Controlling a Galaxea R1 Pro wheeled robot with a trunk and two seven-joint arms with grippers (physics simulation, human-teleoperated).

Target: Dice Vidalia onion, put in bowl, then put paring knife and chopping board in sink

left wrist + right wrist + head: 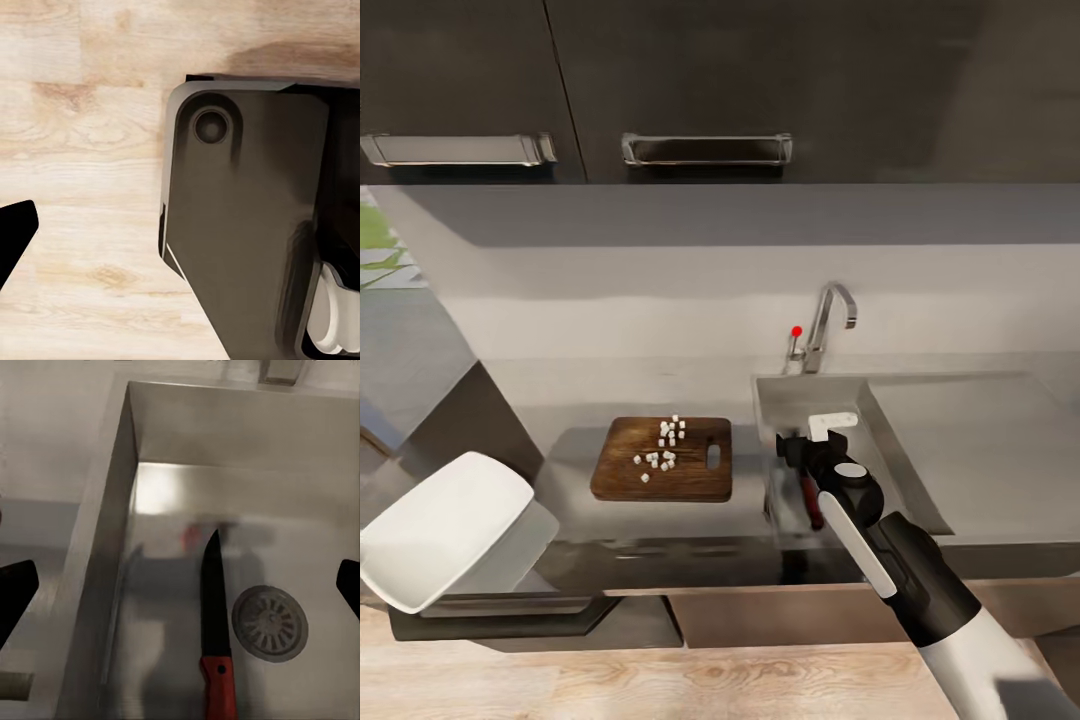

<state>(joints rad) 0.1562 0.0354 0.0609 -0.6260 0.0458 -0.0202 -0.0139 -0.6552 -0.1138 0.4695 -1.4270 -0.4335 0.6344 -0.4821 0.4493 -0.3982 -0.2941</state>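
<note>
Here the slim paring knife (216,622), dark blade and red handle, lies flat on the brushed steel sink (150,442) floor beside the round slotted drain (270,622). The right gripper (180,592) hangs above, fingers spread wide and empty; I cannot tell the left gripper's state.

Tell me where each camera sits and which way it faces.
Head: high, facing forward and down at the countertop, chopping board, sink; right arm shows.
Left wrist: faces the wooden floor; one fingertip shows.
Right wrist: above the sink, facing the paring knife and drain.
Shared: sink, knife.
</note>
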